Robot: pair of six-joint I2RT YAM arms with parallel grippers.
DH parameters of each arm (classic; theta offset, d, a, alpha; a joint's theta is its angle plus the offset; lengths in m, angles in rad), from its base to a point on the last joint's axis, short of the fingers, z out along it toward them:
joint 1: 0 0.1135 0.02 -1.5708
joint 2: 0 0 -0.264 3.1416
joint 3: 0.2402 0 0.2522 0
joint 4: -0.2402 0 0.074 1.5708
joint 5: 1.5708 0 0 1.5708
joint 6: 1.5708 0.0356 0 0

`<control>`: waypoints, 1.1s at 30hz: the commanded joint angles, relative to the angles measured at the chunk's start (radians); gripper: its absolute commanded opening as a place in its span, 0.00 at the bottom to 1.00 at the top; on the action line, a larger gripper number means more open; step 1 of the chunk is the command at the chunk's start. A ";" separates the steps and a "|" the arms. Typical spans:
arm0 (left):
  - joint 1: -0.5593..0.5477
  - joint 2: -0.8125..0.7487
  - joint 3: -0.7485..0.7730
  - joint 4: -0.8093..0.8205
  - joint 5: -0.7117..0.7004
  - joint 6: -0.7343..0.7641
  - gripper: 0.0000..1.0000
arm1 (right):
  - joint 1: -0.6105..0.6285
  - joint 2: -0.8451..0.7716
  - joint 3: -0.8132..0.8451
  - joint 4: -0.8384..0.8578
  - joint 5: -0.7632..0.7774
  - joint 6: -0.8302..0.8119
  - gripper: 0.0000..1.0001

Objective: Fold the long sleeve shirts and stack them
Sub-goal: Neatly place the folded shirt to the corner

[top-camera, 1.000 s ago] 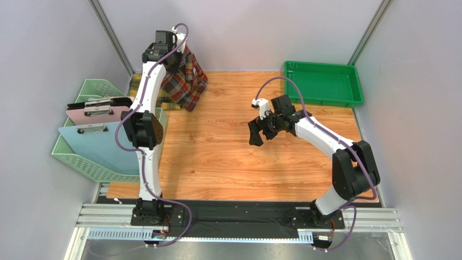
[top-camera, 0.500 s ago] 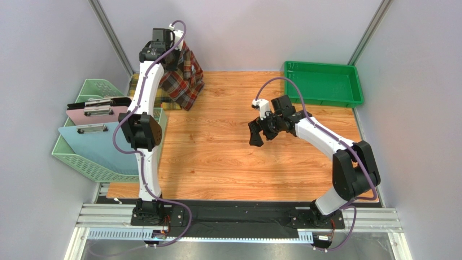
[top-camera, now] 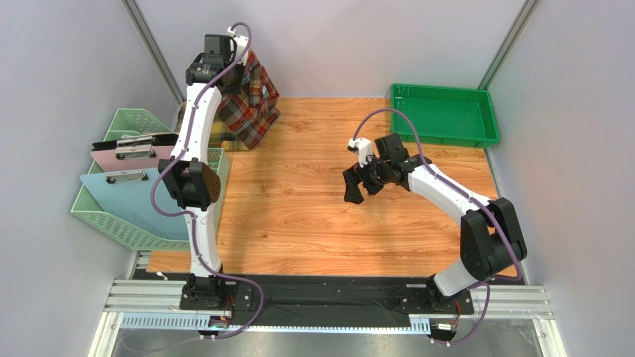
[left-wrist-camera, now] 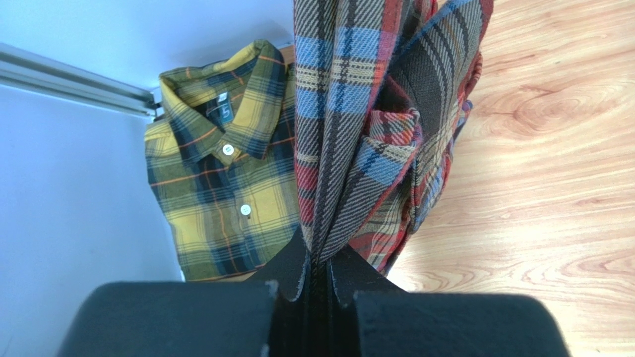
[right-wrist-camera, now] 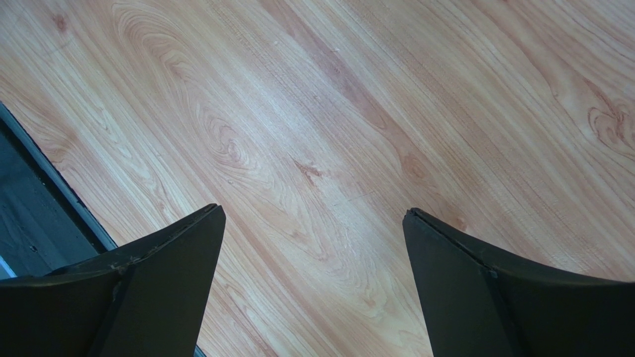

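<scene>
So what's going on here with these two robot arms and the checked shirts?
The left pincer is shut on the red plaid shirt and holds it up at the far left corner, so the cloth hangs down in a bunch. The yellow plaid shirt lies flat by the wall beside it. The right pincer is open and holds nothing, above the bare middle of the wooden table.

Hanging shirt (left-wrist-camera: 350,111) right of flat shirt (left-wrist-camera: 216,186)

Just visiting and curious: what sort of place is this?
Probably a robot test booth: a left arm and right arm mounted at a wood-topped table, plain walls closing it in.
</scene>
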 commanded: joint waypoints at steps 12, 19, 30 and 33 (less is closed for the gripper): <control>0.052 -0.025 -0.031 0.146 -0.117 0.036 0.00 | -0.002 -0.045 -0.006 0.034 0.012 0.013 0.97; 0.084 -0.005 -0.042 0.179 -0.143 0.070 0.00 | -0.002 -0.016 0.013 0.034 0.004 0.011 0.98; 0.130 0.065 -0.052 0.257 -0.259 0.076 0.29 | -0.002 0.010 0.036 0.007 0.001 -0.003 0.98; 0.148 0.093 -0.042 0.306 -0.344 0.092 0.58 | -0.002 0.013 0.040 0.004 0.002 -0.003 0.98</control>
